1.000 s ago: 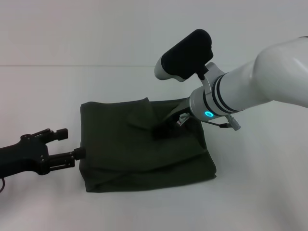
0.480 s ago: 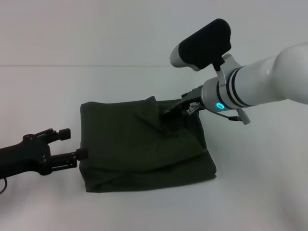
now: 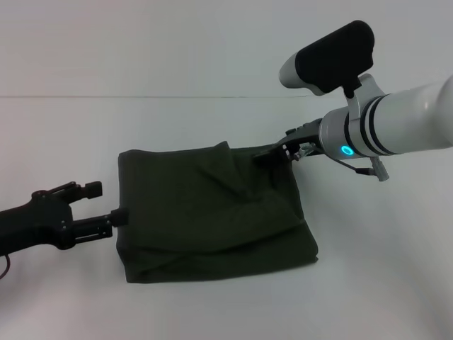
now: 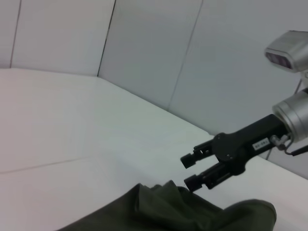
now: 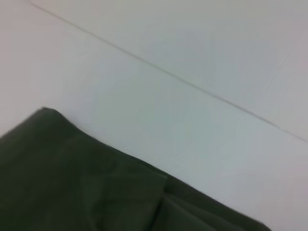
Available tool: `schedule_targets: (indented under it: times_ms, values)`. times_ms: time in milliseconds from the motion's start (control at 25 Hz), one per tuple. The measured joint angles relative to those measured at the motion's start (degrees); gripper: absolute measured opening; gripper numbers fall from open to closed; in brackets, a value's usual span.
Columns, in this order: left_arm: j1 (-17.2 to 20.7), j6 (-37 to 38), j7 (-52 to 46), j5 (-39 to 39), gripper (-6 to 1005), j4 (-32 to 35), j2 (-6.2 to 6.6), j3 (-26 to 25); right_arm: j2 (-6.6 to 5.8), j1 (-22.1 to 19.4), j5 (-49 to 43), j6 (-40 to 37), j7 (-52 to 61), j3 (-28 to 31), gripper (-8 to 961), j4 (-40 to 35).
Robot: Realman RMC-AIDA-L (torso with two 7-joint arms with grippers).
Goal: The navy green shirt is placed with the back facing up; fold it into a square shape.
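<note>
A: We see the navy green shirt (image 3: pixel 212 212), soft matte fabric folded roughly square, mid-table (image 3: pixel 382 283).

B: Our right end effector (image 4: pixel 190 171) hovers parted at its two o'clock corner; left end effector (image 3: pixel 106 205), empty and spread, at nine.

The navy green shirt (image 3: pixel 212 212) lay folded into a rough square on the white table (image 3: pixel 382 269), its dark olive fabric soft and creased. A small peak stood up along its far edge, and the near edge looked thick and rounded.
</note>
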Motion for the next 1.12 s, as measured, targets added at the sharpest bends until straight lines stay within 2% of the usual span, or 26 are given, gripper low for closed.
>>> schedule_targets:
  times_ms: [160,480,1120]
  values:
    - [0.0,1.1,0.2,-0.4,904,0.0,0.05,-1.1,0.2,-0.8,0.3,-2.7,0.3,-0.3,884,-3.6]
    - [0.4,3.6,1.1,-0.9,904,0.0,0.5,-4.1,0.28,0.7,4.0,-3.4,0.1,0.0,884,-5.1]
    - [1.1,4.8,2.3,-1.0,904,-0.3,0.02,-6.2,0.52,4.4,2.4,-6.2,0.1,-6.0,882,-2.5]
